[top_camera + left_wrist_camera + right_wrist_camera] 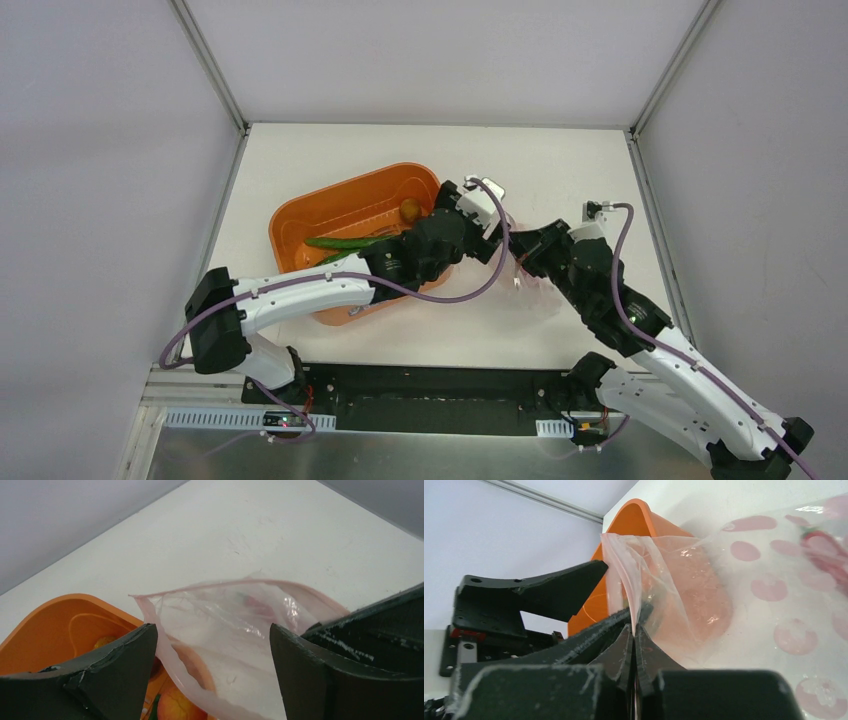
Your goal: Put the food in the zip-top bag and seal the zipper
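1. Two grey walls point(100, 150) flank my white table point(560, 160).
2. Left of centre sits an orange plastic tub point(340, 200) holding a long green chili pepper point(345, 242) and a round orange piece point(410, 209).
3. Beside it lies the clear pink-dotted plastic bag point(225, 625), a red chili point(824, 545) inside.
4. My right gripper point(634, 627) pinches the bag's mouth edge; my left gripper point(212, 640) gapes wide before that mouth.

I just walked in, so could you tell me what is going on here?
The right hand pinches the zip-top bag by its mouth edge, beside the orange tub. The left hand hangs open at that mouth. A red chili is in the bag; a green chili and an orange piece lie in the tub.
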